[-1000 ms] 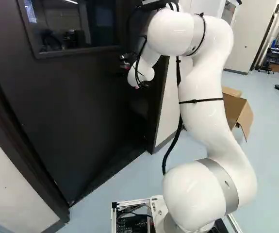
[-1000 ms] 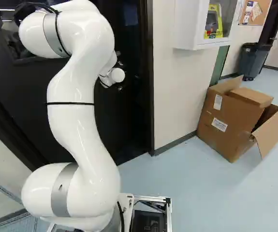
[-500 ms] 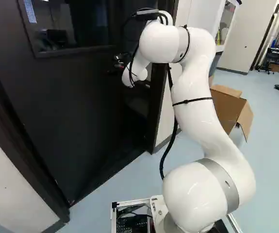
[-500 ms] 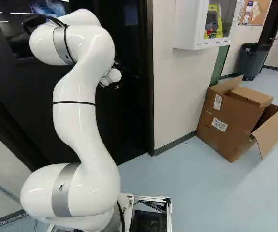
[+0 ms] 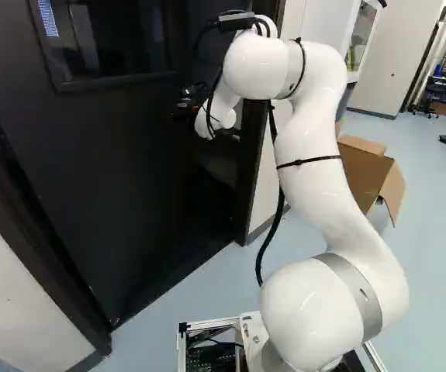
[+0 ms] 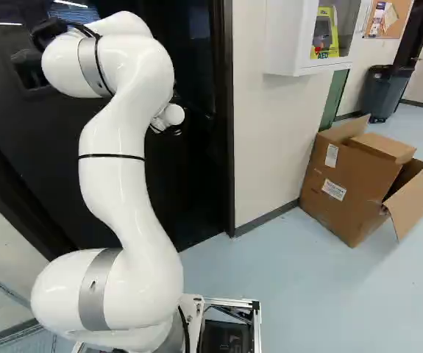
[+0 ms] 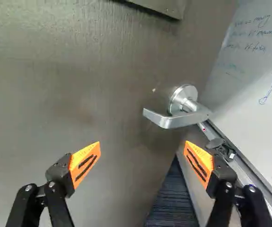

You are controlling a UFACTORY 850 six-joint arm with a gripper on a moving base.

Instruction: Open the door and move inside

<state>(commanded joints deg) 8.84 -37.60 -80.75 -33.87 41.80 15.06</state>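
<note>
Silver lever handle (image 7: 171, 122): sitting on the door ahead of the fingers, nearer one of them, its free end pointing away from the door's edge
Fingers (image 7: 85, 163): standing spread wide and pinching nothing, perhaps leaving room for the lever or for a push
Dark door (image 5: 98, 194): seeming to be hanging ajar, since a whiteboard (image 7: 249, 85) is showing past its edge
White arm (image 5: 312, 174): arching up and reaching ahead, placing the fingers at the handle side, where pushing is probably taking least effort
Base (image 5: 212, 322): standing outside, presumably because the gap is not yet giving passage
Next move: likely calling for pushing the door wider, then driving through
Risk: the door swinging back against the arm
Cardboard box (image 6: 358, 169): standing by the wall, apparently keeping out of the doorway's path
</note>
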